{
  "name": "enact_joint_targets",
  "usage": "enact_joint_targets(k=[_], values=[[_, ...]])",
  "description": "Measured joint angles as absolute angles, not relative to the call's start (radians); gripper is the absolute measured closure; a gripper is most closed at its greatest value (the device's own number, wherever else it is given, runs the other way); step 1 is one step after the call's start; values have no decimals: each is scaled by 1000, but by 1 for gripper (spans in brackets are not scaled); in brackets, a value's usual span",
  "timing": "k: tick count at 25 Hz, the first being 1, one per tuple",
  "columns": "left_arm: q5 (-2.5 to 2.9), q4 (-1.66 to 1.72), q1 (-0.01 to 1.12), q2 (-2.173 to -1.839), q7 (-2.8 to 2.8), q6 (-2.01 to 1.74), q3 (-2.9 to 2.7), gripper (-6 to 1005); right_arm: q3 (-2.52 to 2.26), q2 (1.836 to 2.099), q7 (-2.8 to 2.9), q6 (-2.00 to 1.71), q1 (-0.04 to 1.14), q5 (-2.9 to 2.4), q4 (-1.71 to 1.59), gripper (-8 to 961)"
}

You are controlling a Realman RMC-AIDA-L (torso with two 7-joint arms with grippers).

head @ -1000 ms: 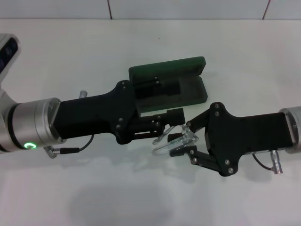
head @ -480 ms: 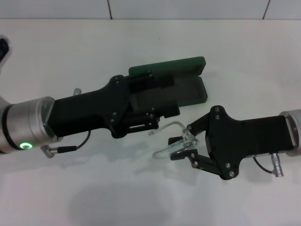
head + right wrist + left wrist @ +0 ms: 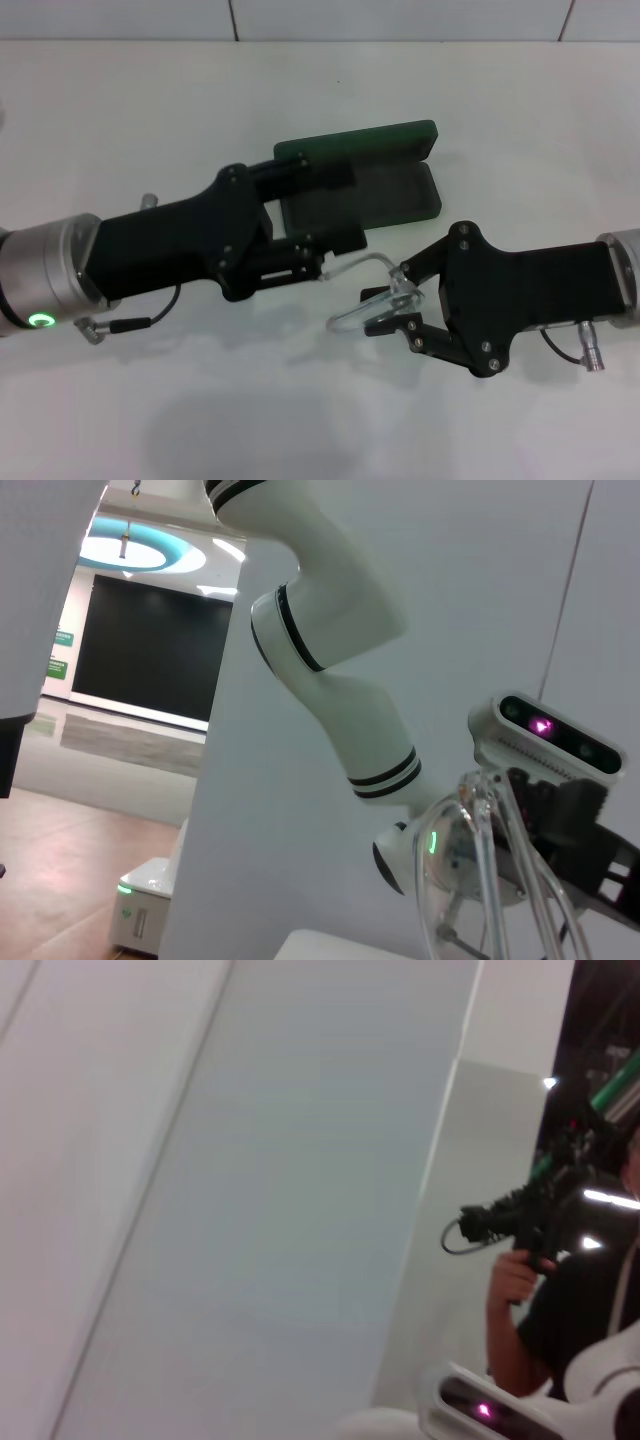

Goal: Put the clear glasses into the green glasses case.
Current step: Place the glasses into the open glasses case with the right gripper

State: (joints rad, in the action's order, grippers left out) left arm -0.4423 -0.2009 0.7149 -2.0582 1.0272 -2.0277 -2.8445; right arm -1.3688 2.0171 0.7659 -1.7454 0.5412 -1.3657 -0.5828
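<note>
1. Clear plastic glasses (image 3: 368, 296) with thin see-through arms are held above the white bench (image 3: 520, 130), pinched in the closed right pincer (image 3: 388, 308).
2. Just behind them, the dark green hard glasses case (image 3: 385, 180) is lying open.
3. The left pincer (image 3: 335, 205) is spread wide over the case, with nothing held.

The head camera looked steeply down on the table (image 3: 520, 120) from close above, both arms reaching in from the sides. The left wrist camera faced away from the table, toward a wall (image 3: 280, 1200) and a person (image 3: 560, 1300) with a camera. The right wrist camera looked level across the room, the glasses (image 3: 500, 880) close before it and the left arm (image 3: 330, 680) behind. It shared those with the head view.
</note>
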Motion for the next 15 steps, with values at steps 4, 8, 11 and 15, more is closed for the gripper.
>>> enact_joint_targets(k=[4, 8, 11, 15], values=[[-418, -201, 717, -2060, 1026, -2028, -2845, 301, -1371, 2016, 766, -1727, 543, -1367, -588, 829], [-468, -202, 696, -2057, 1026, -2028, -2834, 301, -1370, 2013, 767, -1725, 544, -1368, -594, 829], [-628, -208, 636, -2052, 1035, -2025, -2823, 301, -1366, 2009, 774, -1716, 545, -1370, -599, 828], [-822, -211, 546, -2034, 1042, -2017, -2822, 301, -1365, 1997, 880, -1655, 546, -1403, -677, 828]])
